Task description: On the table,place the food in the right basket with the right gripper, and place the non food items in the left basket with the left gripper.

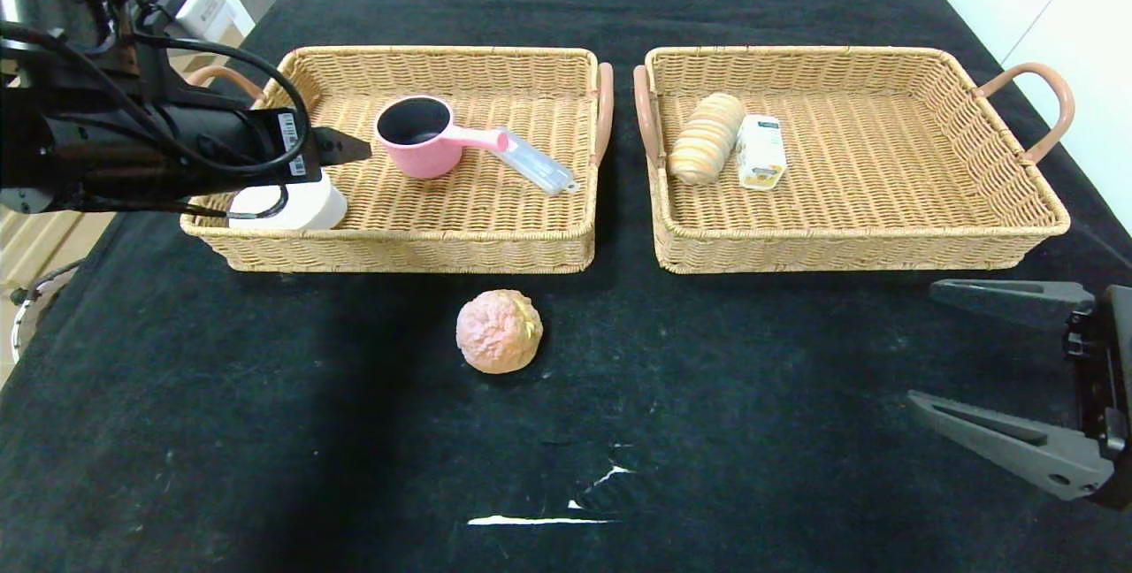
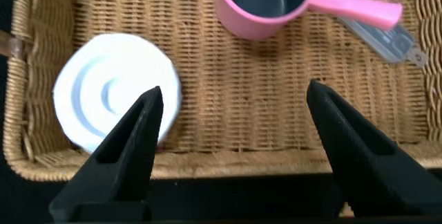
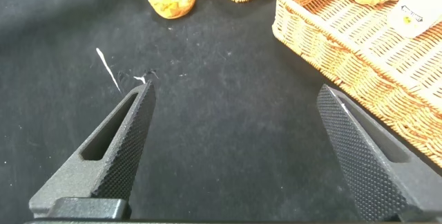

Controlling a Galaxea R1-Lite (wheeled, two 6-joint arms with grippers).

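Left gripper (image 1: 340, 147) over the near-left corner of the left basket (image 1: 398, 250), jaws spread wide and empty, directly above a white round container (image 1: 287, 209) resting inside that corner. Farther right in the same basket: pink saucepan (image 1: 423, 136) with handle pointing right, clear flat case (image 1: 535, 163) touching the handle's end. Non-food side apparently complete; nothing non-food seen on the black table (image 1: 265, 431). Centre, on the cloth just near of the left basket's right front corner: one round bread roll (image 1: 499, 331), lying alone, no long axis to speak of. Right basket (image 1: 849, 250) holding a striped loaf (image 1: 706, 138) and a small white carton (image 1: 761, 152), side by side at its left end. Right gripper (image 1: 999, 370) parked above the near right edge of the table, fingers fully apart, nothing between them. Decisive relation: roll lies well to the left of the right gripper and slightly farther away, with bare cloth between. Left gripper arguably no farther off, but food assigned to the right arm. Judged next move: leftward reach by the right gripper, any approach angle acceptable, then carry to the far right into the right basket.
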